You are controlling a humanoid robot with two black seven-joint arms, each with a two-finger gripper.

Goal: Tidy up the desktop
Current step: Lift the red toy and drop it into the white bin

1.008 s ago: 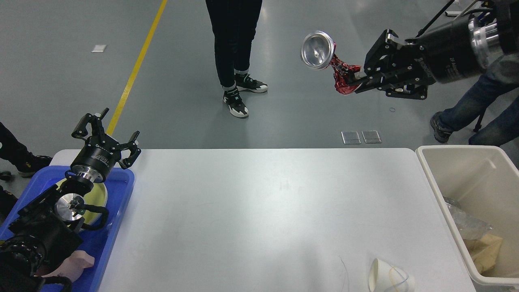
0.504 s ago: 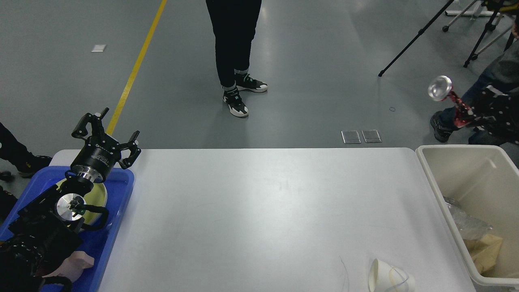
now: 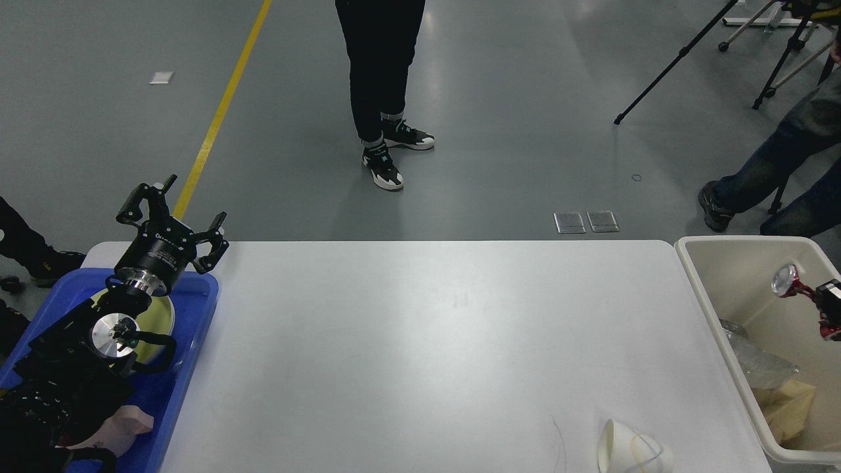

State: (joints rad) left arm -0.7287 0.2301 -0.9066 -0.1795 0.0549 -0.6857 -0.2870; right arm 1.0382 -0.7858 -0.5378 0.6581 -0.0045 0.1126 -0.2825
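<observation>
Large white rectangular desktop (image 3: pixel 420 341), smooth, slightly glossy, rounded corners; fills the lower centre of the head view. Its surface is mostly bare. One white paper cup (image 3: pixel 631 450) lies on its side at about 5 o'clock, near the front edge.

Blue plastic tray (image 3: pixel 190 328) at the desktop's 9 o'clock end holds a pale yellow round plate (image 3: pixel 161 322) and a pink object (image 3: pixel 121 427), partly hidden by the left arm. Beige plastic bin (image 3: pixel 716 315) just beside the 3 o'clock end, holding crumpled clear plastic (image 3: pixel 755 361) and brown paper (image 3: pixel 788 401).

Crushed red drinks can (image 3: pixel 792 282), silver end showing, is over the bin at the frame's right edge. A dark part touches it there; the right pincer itself cannot be made out.

Grey floor with a yellow line (image 3: pixel 217 118); a standing person's legs (image 3: pixel 378 79) at 12 o'clock.

Lettering on the left wrist is not legible.

Left gripper (image 3: pixel 172 213) over the desktop's 10 o'clock corner, above the tray; fingers spread wide, nothing between them.
</observation>
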